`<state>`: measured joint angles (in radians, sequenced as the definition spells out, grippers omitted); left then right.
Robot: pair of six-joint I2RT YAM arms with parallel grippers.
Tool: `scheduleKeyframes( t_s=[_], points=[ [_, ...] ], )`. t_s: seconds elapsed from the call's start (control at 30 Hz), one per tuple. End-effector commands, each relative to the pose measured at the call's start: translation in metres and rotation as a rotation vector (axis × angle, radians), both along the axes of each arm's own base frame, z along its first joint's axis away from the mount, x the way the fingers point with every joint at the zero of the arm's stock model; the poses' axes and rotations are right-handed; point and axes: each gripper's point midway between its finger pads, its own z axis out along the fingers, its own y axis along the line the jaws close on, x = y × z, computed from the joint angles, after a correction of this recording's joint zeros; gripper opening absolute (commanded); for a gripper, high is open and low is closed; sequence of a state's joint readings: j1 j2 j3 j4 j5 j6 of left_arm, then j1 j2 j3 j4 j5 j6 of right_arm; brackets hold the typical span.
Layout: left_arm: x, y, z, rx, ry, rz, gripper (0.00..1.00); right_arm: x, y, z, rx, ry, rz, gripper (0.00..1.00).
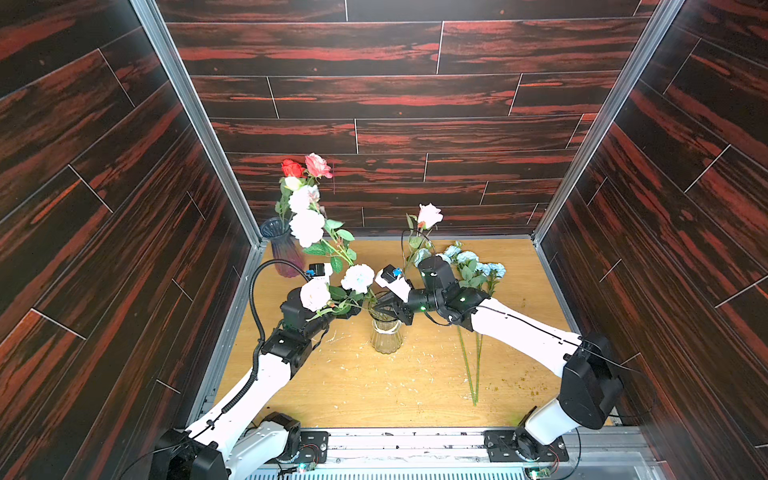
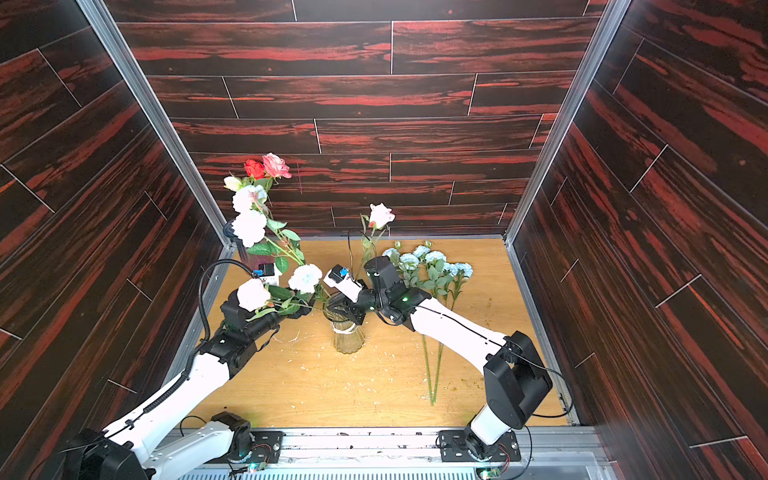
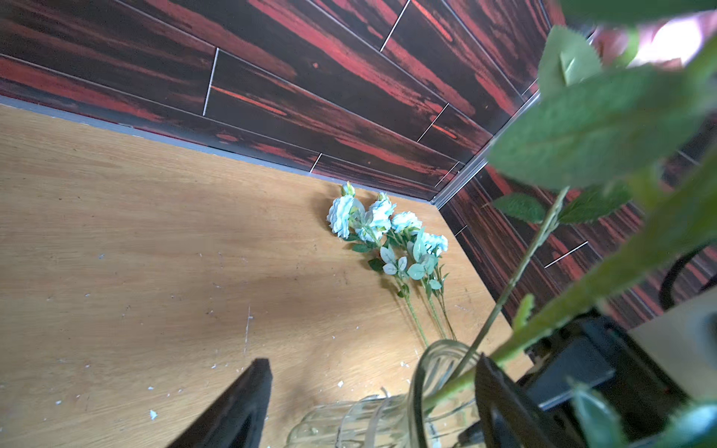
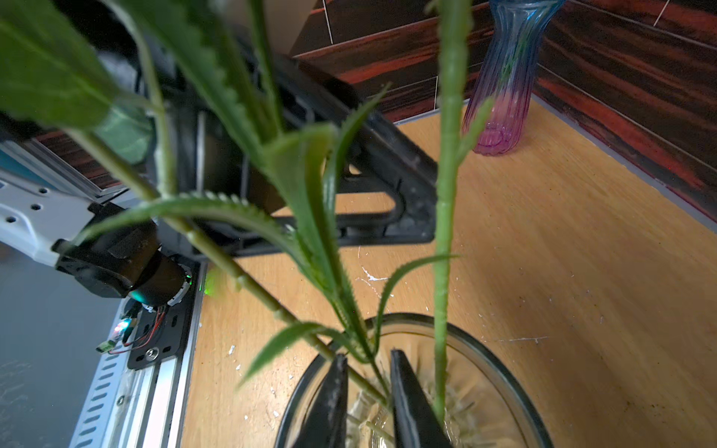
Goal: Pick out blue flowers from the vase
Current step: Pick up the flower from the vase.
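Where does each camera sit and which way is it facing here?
Top views: high above the arm bases, looking down and forward at the table; left gripper and right gripper both show.
Left wrist: faces across the table to the blue flowers lying there; its open fingers show.
Right wrist: looks down into the clear vase through stems; its fingers and the left arm show.
Shared: both wrist views catch the clear vase.

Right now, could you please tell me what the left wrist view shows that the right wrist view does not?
Left wrist only: the blue flowers lying on the table. Right wrist only: the purple vase. The right gripper is open astride a stem in the clear vase. Both: the clear vase, green stems and table.
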<state>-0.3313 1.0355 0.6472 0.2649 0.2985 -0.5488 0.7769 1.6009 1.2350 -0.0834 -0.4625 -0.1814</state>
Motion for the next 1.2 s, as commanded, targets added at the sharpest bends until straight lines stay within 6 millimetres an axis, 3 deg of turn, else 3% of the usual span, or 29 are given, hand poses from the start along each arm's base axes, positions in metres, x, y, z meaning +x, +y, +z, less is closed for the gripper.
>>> scheduleKeyframes(
  t_s=[0.0,0.4,0.53,0.77,1.17],
  points=[
    [0.004,-0.003,0.009,-0.006,0.000,-0.001,0.84,-0.002,0.001,0.000,-0.015,0.005,0.022,0.24],
    [0.007,-0.007,0.010,-0.002,0.001,-0.010,0.84,0.006,0.012,-0.008,-0.021,0.031,0.025,0.25],
    [0.008,-0.007,0.007,0.005,0.003,-0.009,0.84,0.006,0.013,-0.007,-0.013,0.033,0.026,0.17],
    [0.006,-0.003,-0.001,0.036,0.005,0.003,0.84,0.002,0.012,0.007,0.025,0.012,0.030,0.00],
    [-0.008,0.031,-0.037,0.224,-0.005,0.122,0.84,-0.002,0.005,0.045,0.098,-0.039,0.009,0.00]
  ],
)
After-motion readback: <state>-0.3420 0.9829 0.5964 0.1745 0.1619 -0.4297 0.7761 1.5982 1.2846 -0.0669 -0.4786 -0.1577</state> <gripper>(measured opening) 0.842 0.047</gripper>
